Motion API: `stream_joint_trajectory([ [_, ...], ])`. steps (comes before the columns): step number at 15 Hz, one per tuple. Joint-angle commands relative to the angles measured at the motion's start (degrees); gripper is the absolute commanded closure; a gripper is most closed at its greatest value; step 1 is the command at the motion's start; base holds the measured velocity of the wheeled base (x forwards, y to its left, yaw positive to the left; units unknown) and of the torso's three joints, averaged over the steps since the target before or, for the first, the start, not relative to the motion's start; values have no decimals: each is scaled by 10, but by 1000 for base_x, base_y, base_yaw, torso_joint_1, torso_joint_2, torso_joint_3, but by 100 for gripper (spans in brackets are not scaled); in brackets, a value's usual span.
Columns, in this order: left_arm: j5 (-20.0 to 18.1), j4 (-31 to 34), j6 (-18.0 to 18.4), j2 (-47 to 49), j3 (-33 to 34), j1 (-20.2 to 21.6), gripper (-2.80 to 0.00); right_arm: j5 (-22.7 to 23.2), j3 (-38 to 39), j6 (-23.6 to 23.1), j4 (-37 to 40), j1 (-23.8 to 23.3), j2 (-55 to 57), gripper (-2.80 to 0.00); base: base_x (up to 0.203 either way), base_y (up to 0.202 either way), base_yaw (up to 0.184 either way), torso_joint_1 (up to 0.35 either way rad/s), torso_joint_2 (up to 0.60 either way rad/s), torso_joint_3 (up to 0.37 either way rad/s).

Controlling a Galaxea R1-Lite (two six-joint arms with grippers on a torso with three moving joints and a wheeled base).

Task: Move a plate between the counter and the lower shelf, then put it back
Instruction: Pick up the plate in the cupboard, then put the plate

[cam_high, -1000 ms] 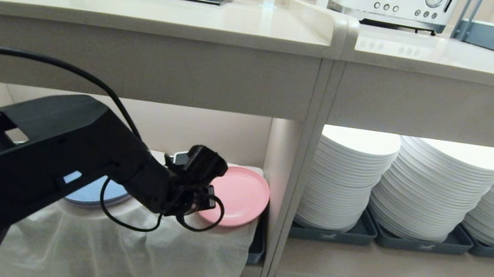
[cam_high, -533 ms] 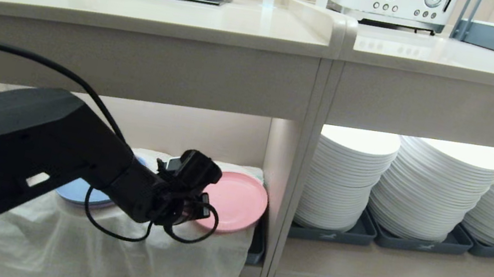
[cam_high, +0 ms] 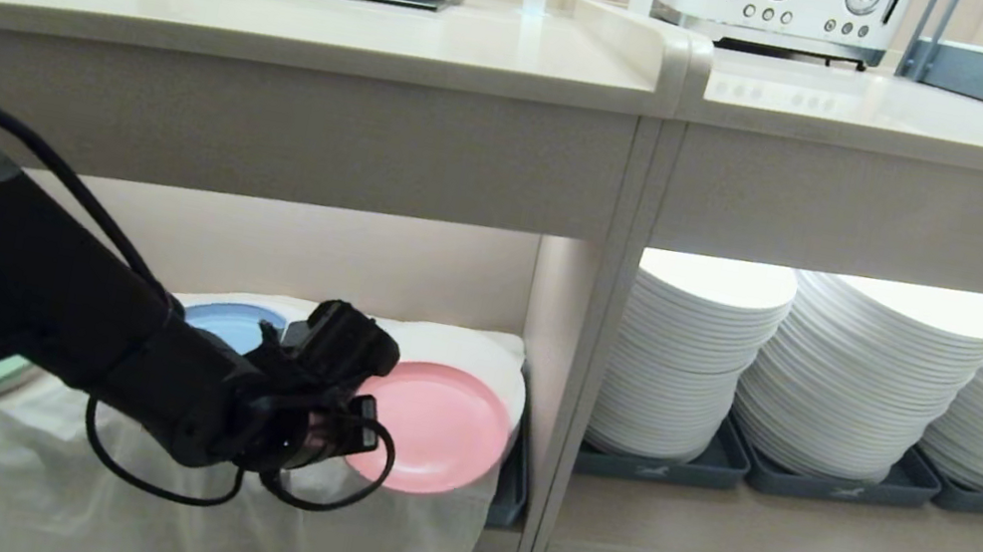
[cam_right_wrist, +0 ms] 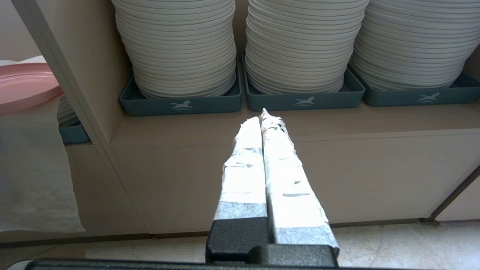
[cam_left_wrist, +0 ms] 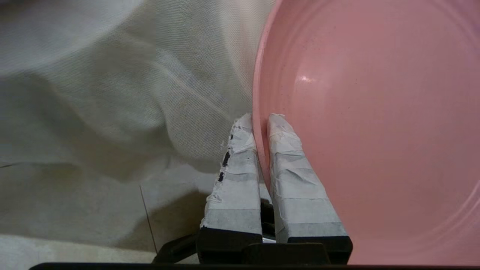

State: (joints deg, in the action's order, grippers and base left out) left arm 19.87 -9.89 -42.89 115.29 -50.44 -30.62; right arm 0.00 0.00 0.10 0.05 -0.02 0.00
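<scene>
One gripper does the work at this moment: the left gripper point(cam_left_wrist: 260, 120) is pinched on the near rim of the plate point(cam_left_wrist: 375, 123), one taped finger point(cam_left_wrist: 236, 180) under the rim and the other lying on the pink inner face. An edge pinch suits a shallow plate — the low raised rim is the only part thin enough to fit between the fingers, and the eating surface is left free.

From the head view, the plate point(cam_high: 434, 428) juts forward at the front edge of the lower shelf point(cam_high: 411, 272), over the white cloth point(cam_high: 225, 523) that hangs below the gripper. Whether it is clear of the cloth cannot be told. A blue plate point(cam_high: 235, 324) sits just behind the gripper on the same shelf.

Judged from this pose, the step in hand is drawing the plate out toward the counter point(cam_high: 292, 28), which lies well above the gripper.

The right gripper point(cam_right_wrist: 265, 117) is idle — fingers pressed together, holding nothing, pointed at the stacked white plates point(cam_right_wrist: 183, 48).
</scene>
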Motion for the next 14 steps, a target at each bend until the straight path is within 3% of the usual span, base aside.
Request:
stream_joint_trajectory([
  [1, 2, -1, -3, -40, 22, -3, 0, 0, 0, 0, 0, -1, 0, 0, 0, 0, 0, 0, 0, 0],
  [14, -11, 0, -16, -257, 209, 2, 0, 0, 0, 0, 0, -1, 0, 0, 0, 0, 0, 0, 0, 0],
])
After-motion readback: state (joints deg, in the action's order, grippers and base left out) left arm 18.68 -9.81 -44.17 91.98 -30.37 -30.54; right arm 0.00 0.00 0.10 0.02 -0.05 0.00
